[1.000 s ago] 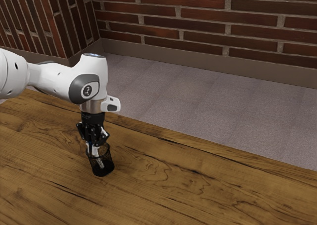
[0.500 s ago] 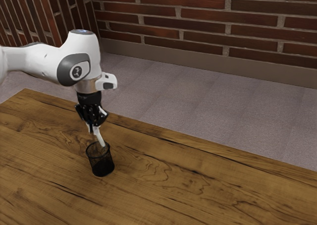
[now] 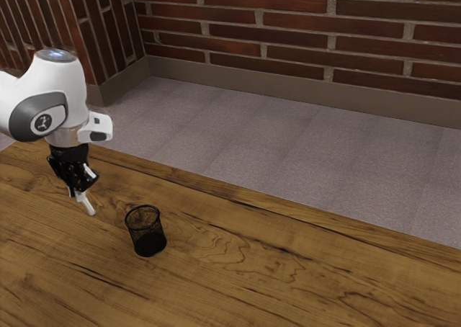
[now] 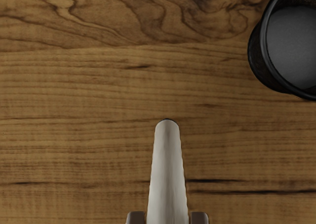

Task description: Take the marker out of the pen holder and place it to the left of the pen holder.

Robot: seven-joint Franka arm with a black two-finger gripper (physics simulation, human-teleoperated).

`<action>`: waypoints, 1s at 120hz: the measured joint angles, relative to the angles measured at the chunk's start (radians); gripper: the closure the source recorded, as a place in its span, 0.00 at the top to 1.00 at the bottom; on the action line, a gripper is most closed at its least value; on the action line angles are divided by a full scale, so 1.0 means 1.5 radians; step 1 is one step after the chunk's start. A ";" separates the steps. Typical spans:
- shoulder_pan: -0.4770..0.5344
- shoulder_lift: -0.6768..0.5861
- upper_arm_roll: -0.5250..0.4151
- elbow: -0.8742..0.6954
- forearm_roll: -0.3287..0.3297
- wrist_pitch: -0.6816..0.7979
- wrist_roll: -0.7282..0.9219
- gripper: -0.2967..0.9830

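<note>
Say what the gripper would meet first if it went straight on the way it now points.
Pointing down, the gripper would probably touch its marker to the table first; the pen holder stands to one side. How far down is hard to judge.

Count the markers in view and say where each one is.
1. The white marker is held in the gripper, toward the exterior view's left from the black pen holder.
</note>
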 joint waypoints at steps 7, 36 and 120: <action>0.005 -0.001 0.015 -0.029 0.033 0.052 0.003 0.16; 0.011 -0.018 0.081 -0.136 0.178 0.318 0.008 0.16; 0.053 0.082 0.126 -0.198 0.350 0.635 0.043 0.17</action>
